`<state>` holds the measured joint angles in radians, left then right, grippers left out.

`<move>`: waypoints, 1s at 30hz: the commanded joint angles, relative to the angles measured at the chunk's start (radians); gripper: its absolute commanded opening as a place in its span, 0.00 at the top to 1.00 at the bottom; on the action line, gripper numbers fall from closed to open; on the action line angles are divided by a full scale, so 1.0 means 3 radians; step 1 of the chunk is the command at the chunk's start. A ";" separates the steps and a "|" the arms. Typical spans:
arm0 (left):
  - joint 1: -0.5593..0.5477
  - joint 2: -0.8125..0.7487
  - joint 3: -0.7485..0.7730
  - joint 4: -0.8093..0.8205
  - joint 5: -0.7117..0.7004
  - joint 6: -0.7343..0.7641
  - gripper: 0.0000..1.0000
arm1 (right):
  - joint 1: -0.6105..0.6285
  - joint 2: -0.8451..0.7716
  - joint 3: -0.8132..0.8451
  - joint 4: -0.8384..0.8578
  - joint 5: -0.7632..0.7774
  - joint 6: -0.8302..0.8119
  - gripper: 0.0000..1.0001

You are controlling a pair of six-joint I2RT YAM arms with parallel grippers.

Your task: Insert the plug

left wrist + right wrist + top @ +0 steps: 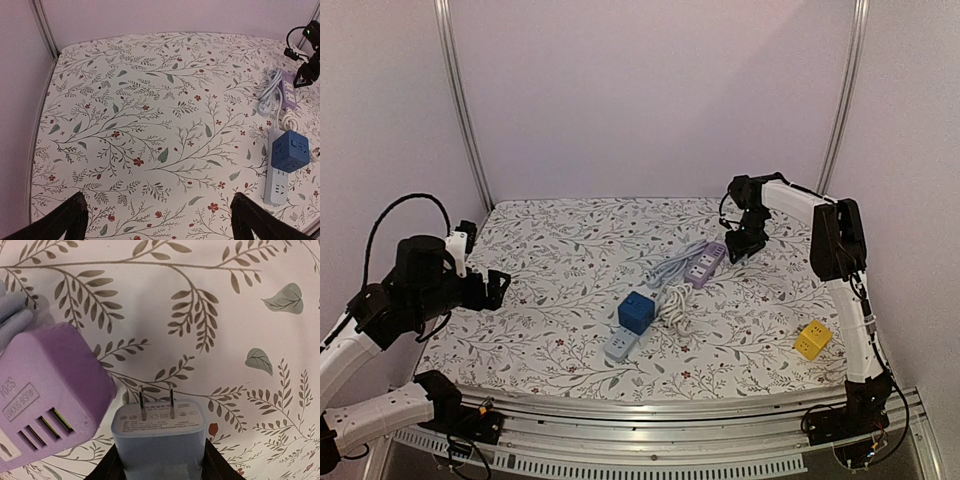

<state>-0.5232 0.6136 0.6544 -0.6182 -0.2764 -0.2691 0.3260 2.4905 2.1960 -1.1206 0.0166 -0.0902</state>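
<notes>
Pale blue-grey plug pinched at both flanks by right gripper, dark fingers pressed against its sides. Two metal prongs pointing up in the wrist view, over floral tablecloth. Just beside the plug, to its left in the wrist view: end face of purple power strip, USB slots showing, apart from the prongs as far as visible. From above, all this at far right of table, by the strip's far end.

Over left side of table: left gripper spread wide, nothing between its fingers, hovering above the cloth.

Mid-table: blue cube socket sitting on pale blue strip, white cable coiled just beside. Alone near right side: yellow cube, well apart from the rest.
</notes>
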 commanded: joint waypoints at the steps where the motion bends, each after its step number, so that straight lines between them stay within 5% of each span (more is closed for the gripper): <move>1: 0.0046 -0.0051 -0.0062 0.0034 0.0025 0.0043 0.00 | -0.0010 -0.0057 -0.0064 -0.0034 -0.0147 0.0038 0.78; 21: 0.0076 -0.0145 0.0034 -0.0070 -0.0073 -0.0015 0.00 | 0.0265 -0.1240 -0.0639 -0.0058 0.0235 0.0182 0.91; 30: 0.0125 0.0089 0.0546 -0.0492 -0.0091 -0.0214 0.00 | 0.0797 -0.1626 -0.0667 -0.0115 0.0294 0.0378 0.94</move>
<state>-0.5003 0.6144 0.7456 -0.6964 -0.3046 -0.2970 0.4873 2.0617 1.9923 -1.1378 0.0925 -0.0231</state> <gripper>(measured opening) 0.995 0.445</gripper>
